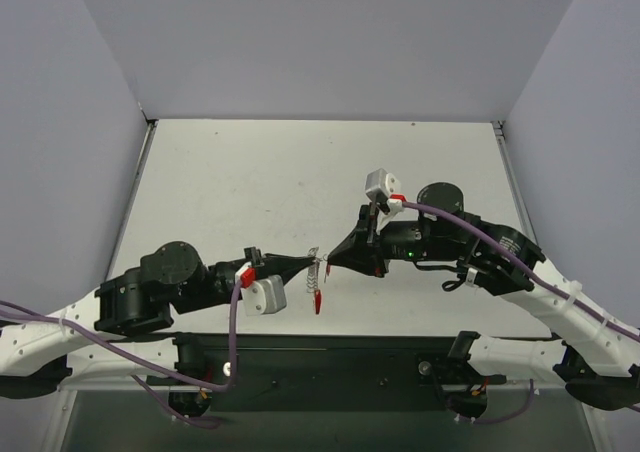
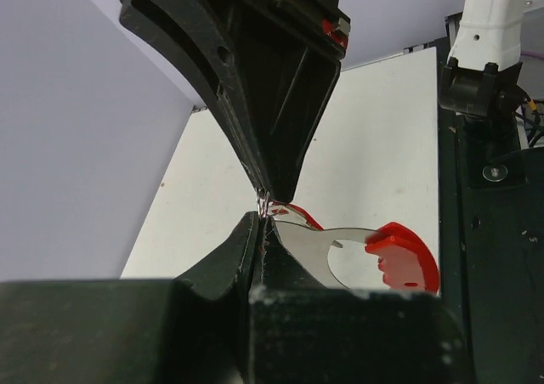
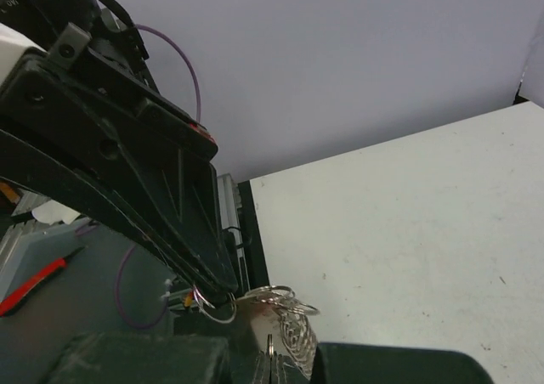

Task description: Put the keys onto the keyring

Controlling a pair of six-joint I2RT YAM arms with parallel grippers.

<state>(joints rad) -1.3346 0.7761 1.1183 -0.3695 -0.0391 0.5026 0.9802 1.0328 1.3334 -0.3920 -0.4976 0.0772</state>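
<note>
My two grippers meet tip to tip above the table's near middle. My left gripper [image 1: 311, 263] is shut on the keyring: its silvery chain loops [image 1: 312, 275] bunch at the tips and its curved red band [image 1: 318, 300] hangs toward the near edge. In the left wrist view [image 2: 259, 224] the band [image 2: 404, 256] sits on a flat silver piece. My right gripper [image 1: 331, 262] is shut on a small wire ring. A small red bit [image 2: 304, 215], likely the key's head, shows by the tips. Silver loops [image 3: 293, 316] hang beside my right jaws.
The white table [image 1: 300, 172] is walled by grey panels at the back and on both sides. A black rail with the arm bases [image 1: 330, 357] runs along the near edge. Purple cables trail from both arms.
</note>
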